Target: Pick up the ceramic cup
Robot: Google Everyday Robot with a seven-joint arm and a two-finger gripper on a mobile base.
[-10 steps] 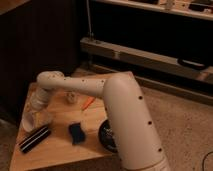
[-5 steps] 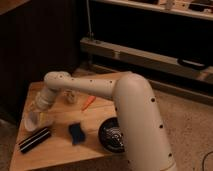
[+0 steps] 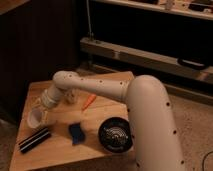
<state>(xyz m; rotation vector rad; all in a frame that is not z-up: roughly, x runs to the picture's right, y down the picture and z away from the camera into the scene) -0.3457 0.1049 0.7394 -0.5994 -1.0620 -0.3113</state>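
Matt wooden table (image 3: pixel 102 150), glossy ceramic cup (image 3: pixel 70 97), smooth plastic claw (image 3: pixel 36 116) over its left side.

Your light wooden table (image 3: pixel 102 145) carries a blue rectangular sponge (image 3: pixel 76 133), black round dish (image 3: pixel 116 134), black flat bar (image 3: pixel 34 139) lower left; the gripper (image 3: pixel 37 114) hangs at its left edge.

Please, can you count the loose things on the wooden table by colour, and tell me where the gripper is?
White: 1, ceramic cup
Blue: 1, sponge
Black: 2, round dish, flat bar
Orange: 1, thin stick
Clear: 1, glass jar
Total: 6
The gripper is at the cup, left side of the table.
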